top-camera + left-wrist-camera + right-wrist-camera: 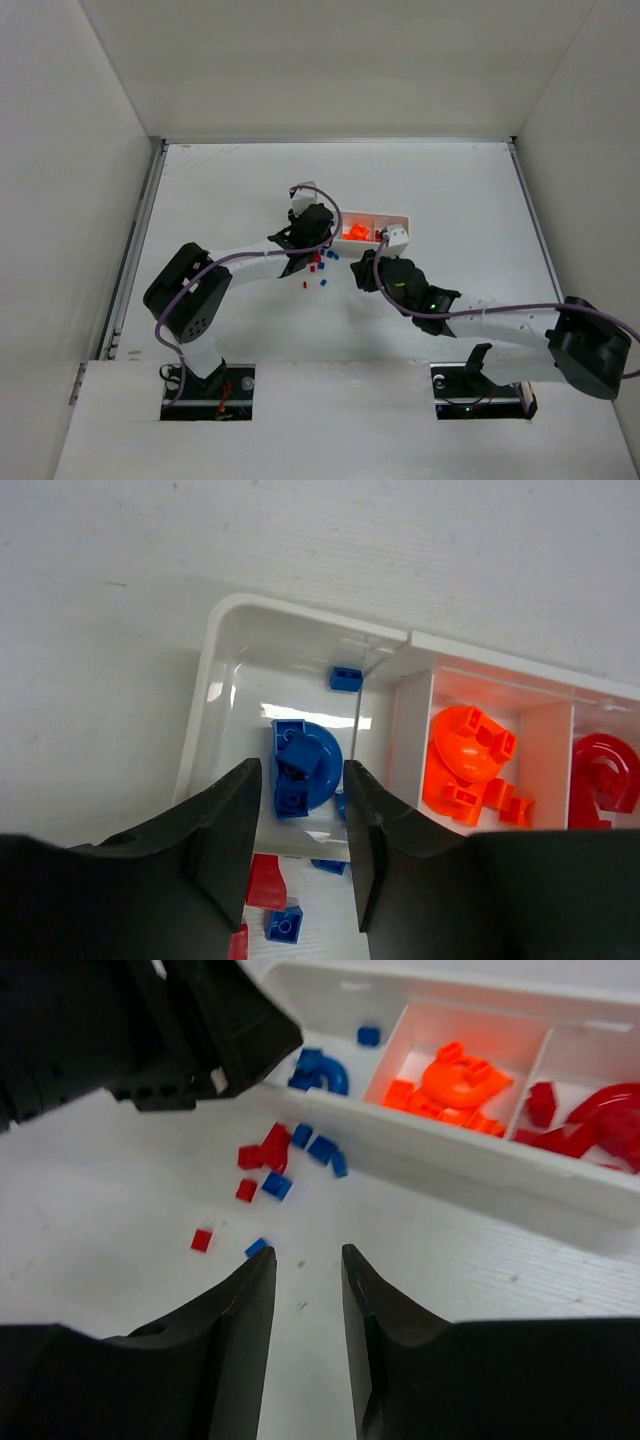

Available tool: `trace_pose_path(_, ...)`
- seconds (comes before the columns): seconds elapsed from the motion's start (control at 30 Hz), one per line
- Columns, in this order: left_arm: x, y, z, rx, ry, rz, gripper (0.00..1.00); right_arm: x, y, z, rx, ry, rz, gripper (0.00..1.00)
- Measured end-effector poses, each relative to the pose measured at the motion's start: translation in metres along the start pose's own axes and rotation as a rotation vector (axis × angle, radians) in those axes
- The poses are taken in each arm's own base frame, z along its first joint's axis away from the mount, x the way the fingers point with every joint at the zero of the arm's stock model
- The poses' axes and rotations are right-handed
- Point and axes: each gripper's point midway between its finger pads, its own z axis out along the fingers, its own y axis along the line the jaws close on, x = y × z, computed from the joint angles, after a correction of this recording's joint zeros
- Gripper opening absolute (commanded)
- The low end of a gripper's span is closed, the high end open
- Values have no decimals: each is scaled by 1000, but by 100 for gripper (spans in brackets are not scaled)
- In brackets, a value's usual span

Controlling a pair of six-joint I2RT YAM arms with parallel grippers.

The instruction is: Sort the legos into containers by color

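Observation:
The containers are three compartments of one white tray (214, 656) (402, 217). Blue legos (322, 748) lie in the left compartment, orange ones (462, 752) in the middle, red ones (604, 772) in the right. My left gripper (303, 772) (318, 243) hangs open over the near wall of the blue compartment, with nothing between its fingers. Loose red and blue legos (272, 1152) (318, 270) lie on the table just in front of the tray. My right gripper (309, 1254) stands open and empty over the table, near a small blue brick (257, 1248) and a red one (201, 1240).
The left arm's black wrist (190, 1030) fills the upper left of the right wrist view, close above the loose pieces. White walls (90, 150) enclose the table on three sides. The tray lies just right of the table's centre.

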Motion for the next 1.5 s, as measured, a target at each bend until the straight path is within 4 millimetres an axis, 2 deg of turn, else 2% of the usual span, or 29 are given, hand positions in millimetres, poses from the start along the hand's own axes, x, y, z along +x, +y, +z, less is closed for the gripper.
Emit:
trace_pose_path(0.13,-13,4,-16,27,-28,-43,38,33,26,10,-30,84,-48,42)
trace_pose_path(0.37,-58,41,-68,63,-164,-215,38,80,74,27,-83,179,-94,50)
trace_pose_path(0.43,-60,54,-76,54,-183,-250,38,88,87,33,-95,192,-100,51)
trace_pose_path(0.53,-51,75,-80,25,-181,-280,38,99,100,42,-97,203,-104,51)
trace_pose_path(0.67,-36,92,-83,-8,-156,-289,38,108,103,54,-77,212,-106,50)
trace_pose_path(0.8,-30,96,-87,-7,-149,-293,38,117,99,64,-45,222,-107,41)
trace_pose_path(0.97,-20,98,-91,0,-137,-288,37,123,93,73,-14,230,-100,38)
trace_pose_path(1.1,-7,100,-92,0,-112,-269,37,121,91,80,7,216,-93,34)
trace_pose_path(1.37,19,103,-101,16,-74,-232,37,120,88,84,34,201,-83,10)
trace_pose_path(1.5,26,101,-105,30,-60,-217,37,116,86,82,36,196,-74,10)
